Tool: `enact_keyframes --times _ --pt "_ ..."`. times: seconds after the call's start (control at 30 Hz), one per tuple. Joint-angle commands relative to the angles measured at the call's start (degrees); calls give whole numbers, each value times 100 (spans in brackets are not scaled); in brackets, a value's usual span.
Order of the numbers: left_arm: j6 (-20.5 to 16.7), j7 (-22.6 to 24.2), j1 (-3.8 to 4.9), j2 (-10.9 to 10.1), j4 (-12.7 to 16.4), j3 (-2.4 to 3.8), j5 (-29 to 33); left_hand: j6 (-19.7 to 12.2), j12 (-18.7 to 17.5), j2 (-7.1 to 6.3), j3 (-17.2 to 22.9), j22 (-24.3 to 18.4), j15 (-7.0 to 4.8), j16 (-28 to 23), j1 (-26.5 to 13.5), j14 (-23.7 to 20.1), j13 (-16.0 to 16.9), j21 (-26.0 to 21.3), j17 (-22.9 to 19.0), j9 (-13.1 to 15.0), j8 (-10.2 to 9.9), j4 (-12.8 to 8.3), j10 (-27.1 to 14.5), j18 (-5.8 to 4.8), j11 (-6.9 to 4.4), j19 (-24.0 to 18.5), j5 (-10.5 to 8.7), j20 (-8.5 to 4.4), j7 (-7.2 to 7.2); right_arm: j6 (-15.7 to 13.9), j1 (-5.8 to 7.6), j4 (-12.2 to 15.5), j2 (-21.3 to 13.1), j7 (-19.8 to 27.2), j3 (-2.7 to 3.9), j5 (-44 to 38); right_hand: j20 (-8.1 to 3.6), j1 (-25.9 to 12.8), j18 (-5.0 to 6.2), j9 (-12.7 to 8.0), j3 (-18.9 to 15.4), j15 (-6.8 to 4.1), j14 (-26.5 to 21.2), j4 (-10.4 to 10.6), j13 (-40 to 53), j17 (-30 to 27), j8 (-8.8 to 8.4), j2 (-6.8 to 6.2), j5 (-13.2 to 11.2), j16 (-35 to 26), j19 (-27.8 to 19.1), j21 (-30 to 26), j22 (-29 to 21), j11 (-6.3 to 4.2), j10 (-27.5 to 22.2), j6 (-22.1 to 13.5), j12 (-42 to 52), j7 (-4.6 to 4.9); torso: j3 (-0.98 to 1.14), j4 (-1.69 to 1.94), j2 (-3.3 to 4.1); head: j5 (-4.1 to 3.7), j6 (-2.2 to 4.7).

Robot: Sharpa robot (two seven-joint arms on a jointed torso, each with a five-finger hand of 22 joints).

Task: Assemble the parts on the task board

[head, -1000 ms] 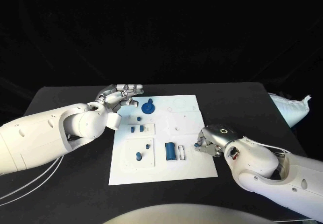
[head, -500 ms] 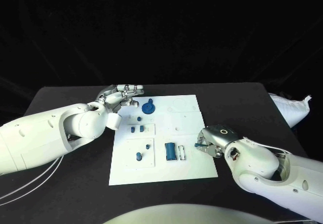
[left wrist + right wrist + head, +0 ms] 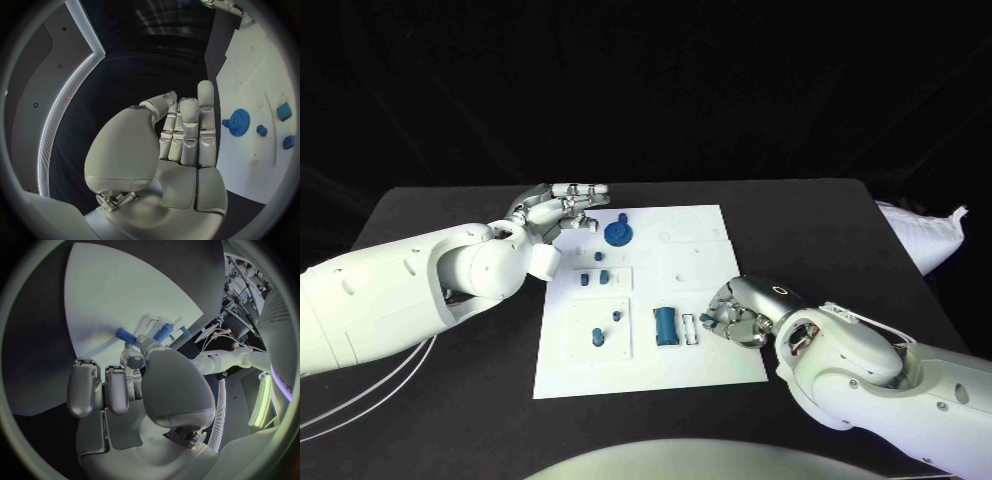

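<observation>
The white task board [image 3: 711,360] lies mid-table. On it are a blue gear [image 3: 619,233], small blue pegs [image 3: 593,277] on a raised plate, two more blue pieces [image 3: 597,335] on the plate below, and a blue block [image 3: 666,325]. My right hand [image 3: 737,316] hovers at the board's right edge, just right of the block. It pinches a small blue peg [image 3: 125,335] between thumb and finger, with the block [image 3: 164,332] close beyond. My left hand [image 3: 561,208] hangs over the board's far left corner near the gear [image 3: 239,120], fingers [image 3: 187,127] straight and holding nothing.
A narrow white slot piece [image 3: 688,328] sits between the blue block and my right hand. A white bag [image 3: 923,235] lies at the table's right edge. White cables [image 3: 358,400] trail along the left side under my left arm.
My right hand has moved left and slightly toward me with the small blue peg, ending close to the blue block. The left hand has stayed in place.
</observation>
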Motion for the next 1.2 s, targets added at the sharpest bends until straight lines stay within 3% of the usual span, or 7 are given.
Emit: enact_keyframes --times 0.03,0.53,1.2 --pt "118 16 0 11 19 1 -28 -27 8 32 -16 -9 11 -35 12 -41 -6 -33 -5 -4 19 -20 -52 59 -4 -36 -10 -7 5 -296 -2 7 62 -36 3 762 -32 -94 -110 165 79 -49 360 12 34 181 -13 -36 154 2 4 12 17 11 49 81 24 -22 -3 0 2 6 -10" --pt "133 9 0 18 26 2 -28 -27 8 32 -16 -9 11 -35 12 -41 -6 -33 -5 -4 19 -20 -52 59 -4 -36 -10 -7 5 -29 1 -182 280 -68 4 927 -41 -557 -120 269 32 -70 365 187 266 185 42 -123 443 8 32 46 74 -19 218 213 311 -60 2 -5 4 35 -12" --pt "146 -30 1 9 33 2 -29 -39 18 29 -27 -11 13 -41 11 -55 -9 -37 -25 -5 19 -34 -67 59 2 -42 -11 -6 12 386 2 -332 379 -118 4 173 -70 -820 -131 372 -228 -114 381 295 615 293 108 -18 -43 62 61 72 132 -75 423 375 727 -131 2 -14 3 54 -28"
